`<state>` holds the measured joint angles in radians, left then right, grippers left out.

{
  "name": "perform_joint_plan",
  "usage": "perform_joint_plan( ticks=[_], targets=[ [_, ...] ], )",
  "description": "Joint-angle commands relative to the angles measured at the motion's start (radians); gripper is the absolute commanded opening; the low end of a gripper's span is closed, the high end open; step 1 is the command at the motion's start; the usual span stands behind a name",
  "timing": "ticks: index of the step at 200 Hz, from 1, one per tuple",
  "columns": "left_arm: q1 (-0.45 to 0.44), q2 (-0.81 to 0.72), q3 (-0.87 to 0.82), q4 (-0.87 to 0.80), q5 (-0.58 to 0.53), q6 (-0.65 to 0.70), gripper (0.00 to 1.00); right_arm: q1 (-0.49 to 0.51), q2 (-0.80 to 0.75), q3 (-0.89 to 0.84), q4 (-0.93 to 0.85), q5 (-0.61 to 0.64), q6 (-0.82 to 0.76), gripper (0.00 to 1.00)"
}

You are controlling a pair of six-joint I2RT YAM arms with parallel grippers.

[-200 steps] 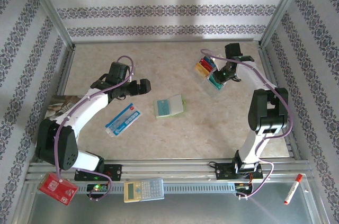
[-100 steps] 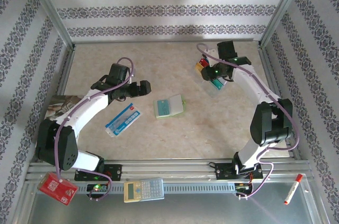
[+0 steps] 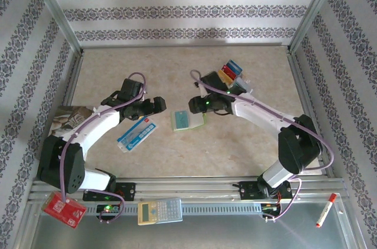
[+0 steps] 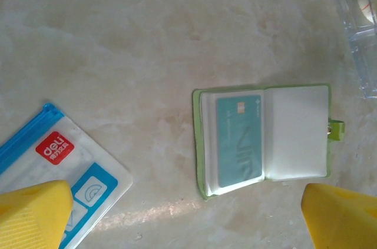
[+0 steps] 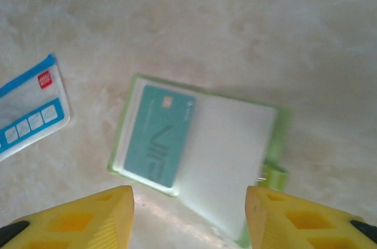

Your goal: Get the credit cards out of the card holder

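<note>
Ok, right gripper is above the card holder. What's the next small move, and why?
Probably lower the right gripper onto the teal card and pinch its exposed edge. The card holder lies open and flat, that card sits in one pocket, and the gripper hangs open just above it. The other cards already lie at the far side.

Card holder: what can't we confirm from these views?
Left wrist view: the teal card hides anything behind it in the card holder.
Right wrist view: the card's print is blurred.
Top view: the loose cards overlap and are too small to count.
Left wrist view: the clear item is cut off by the frame edge.
</note>
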<state>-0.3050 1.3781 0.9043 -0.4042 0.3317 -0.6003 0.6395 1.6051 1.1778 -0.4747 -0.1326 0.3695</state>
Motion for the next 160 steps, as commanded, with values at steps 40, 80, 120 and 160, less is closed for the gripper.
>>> perform_joint_plan(
  ticks=[40, 80, 120, 160],
  targets=[
    [0.028, -0.028, -0.027, 0.021, -0.045, -0.058, 1.0, 0.141, 0.212, 0.1, -0.064, 0.288, 0.031, 0.59],
    [0.04, -0.033, -0.03, 0.017, -0.047, -0.056, 1.0, 0.14, 0.286, 0.126, -0.055, 0.275, 0.015, 0.63],
    [0.042, -0.02, -0.024, 0.03, -0.001, -0.046, 1.0, 0.14, 0.344, 0.144, -0.045, 0.264, 0.008, 0.64],
    [0.041, -0.019, -0.033, 0.048, 0.048, -0.042, 0.99, 0.129, 0.366, 0.129, -0.041, 0.246, 0.011, 0.63]
  ],
)
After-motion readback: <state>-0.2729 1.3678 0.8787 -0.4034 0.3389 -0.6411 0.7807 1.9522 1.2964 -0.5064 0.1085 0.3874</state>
